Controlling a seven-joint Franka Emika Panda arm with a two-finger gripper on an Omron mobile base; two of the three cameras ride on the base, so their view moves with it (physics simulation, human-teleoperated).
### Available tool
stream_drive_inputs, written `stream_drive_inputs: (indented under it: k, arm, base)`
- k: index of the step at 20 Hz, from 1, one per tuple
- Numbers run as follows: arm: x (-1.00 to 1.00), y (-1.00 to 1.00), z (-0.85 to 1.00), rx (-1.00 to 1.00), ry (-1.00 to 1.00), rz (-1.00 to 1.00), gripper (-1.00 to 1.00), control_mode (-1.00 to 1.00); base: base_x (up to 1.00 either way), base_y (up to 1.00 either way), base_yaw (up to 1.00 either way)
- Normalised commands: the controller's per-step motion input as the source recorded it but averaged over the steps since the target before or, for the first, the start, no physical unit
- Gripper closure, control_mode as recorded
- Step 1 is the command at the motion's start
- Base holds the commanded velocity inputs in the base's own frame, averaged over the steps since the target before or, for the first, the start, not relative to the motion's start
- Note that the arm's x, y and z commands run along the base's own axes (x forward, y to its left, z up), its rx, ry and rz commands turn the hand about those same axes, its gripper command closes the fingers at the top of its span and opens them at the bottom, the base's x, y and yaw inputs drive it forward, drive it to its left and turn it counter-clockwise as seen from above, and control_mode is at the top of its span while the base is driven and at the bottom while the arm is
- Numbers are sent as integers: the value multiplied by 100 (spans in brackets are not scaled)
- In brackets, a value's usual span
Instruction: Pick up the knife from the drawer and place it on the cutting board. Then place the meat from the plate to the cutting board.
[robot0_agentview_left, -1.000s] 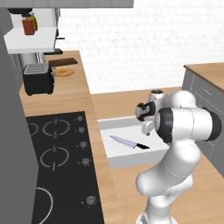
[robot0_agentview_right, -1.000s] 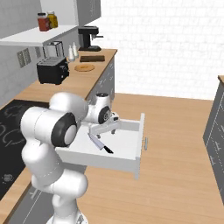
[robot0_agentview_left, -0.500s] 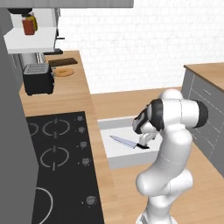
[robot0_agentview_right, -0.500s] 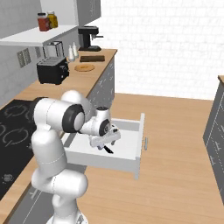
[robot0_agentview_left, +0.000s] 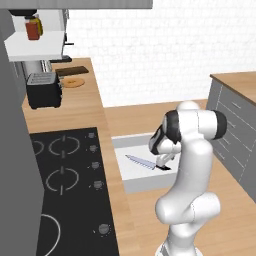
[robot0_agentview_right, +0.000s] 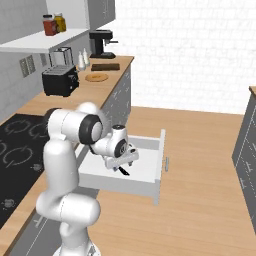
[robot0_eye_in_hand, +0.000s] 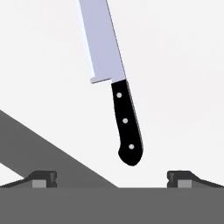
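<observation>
Right now your gripper (robot0_eye_in_hand: 111, 178) hangs fully open and empty above the knife (robot0_eye_in_hand: 114, 89) on the drawer (robot0_agentview_right: 161, 159) floor. Closing looks likely to catch only the handle's butt, so it may pivot free.

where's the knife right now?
The knife lies flat on the floor of the open drawer, untouched. The open tool hovers over its black handle end; in the left base view it's just left of the arm.

White brick walls (robot0_agentview_left: 150, 50) enclosed a wooden floor (robot0_agentview_right: 200, 150); a wooden counter (robot0_agentview_left: 75, 107) held a black hob (robot0_agentview_left: 60, 175); grey cabinets (robot0_agentview_left: 235, 125) stood opposite.
</observation>
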Motion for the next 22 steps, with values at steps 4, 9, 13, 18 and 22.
stream_drive_inputs:
  k: [4, 9, 13, 18, 22]
  arm:
    - [13, 1, -32, 0, 0, -7, -100, -100]
    - [3, 0, -36, 9, 0, -16, -100, -100]
    - [37, 0, -18, 3, 0, -19, -100, -100]
    - [46, 1, -22, 0, 0, -17, -100, -100]
    - [19, 12, -47, 0, 1, -11, -100, -100]
  base:
    - [0, 0, 0]
    - [0, 0, 0]
    - [0, 0, 0]
    - [0, 0, 0]
    - [0, 0, 0]
